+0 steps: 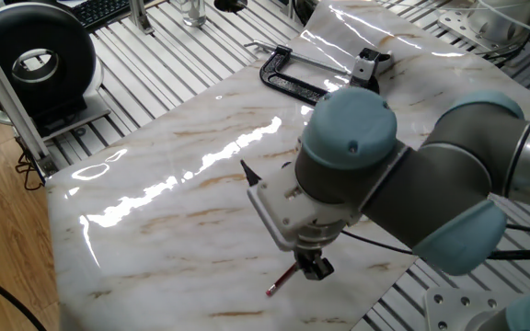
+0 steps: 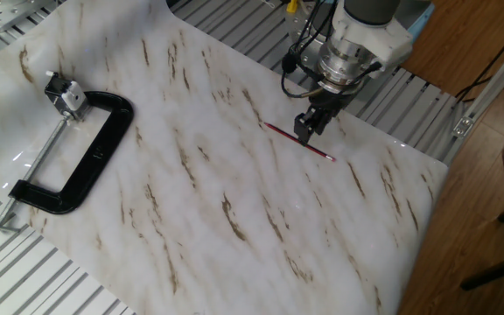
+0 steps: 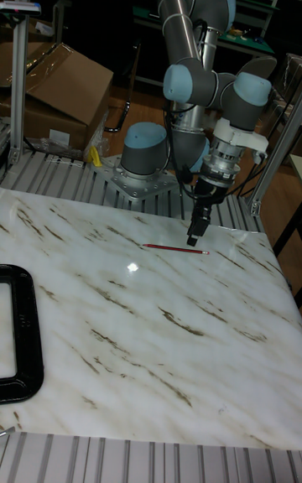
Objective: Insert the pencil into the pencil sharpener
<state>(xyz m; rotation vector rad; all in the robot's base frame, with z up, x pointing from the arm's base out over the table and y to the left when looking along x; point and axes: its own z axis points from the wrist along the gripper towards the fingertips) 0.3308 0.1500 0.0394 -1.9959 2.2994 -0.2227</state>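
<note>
- Dark red and thin, the pencil [image 2: 298, 142] is lying flat on the marble tabletop [image 2: 199, 210], directly beneath the gripper [image 2: 305, 131].
- Its fingers are pointing down over the pencil's middle; whether they are touching it, or are apart or together, I cannot tell.
- In the tall fixed view the gripper [image 3: 194, 237] is hanging just above the pencil [image 3: 175, 248].
- Well away from the gripper, a black C-clamp [image 2: 70, 159] is resting on the far side of the slab.
</note>
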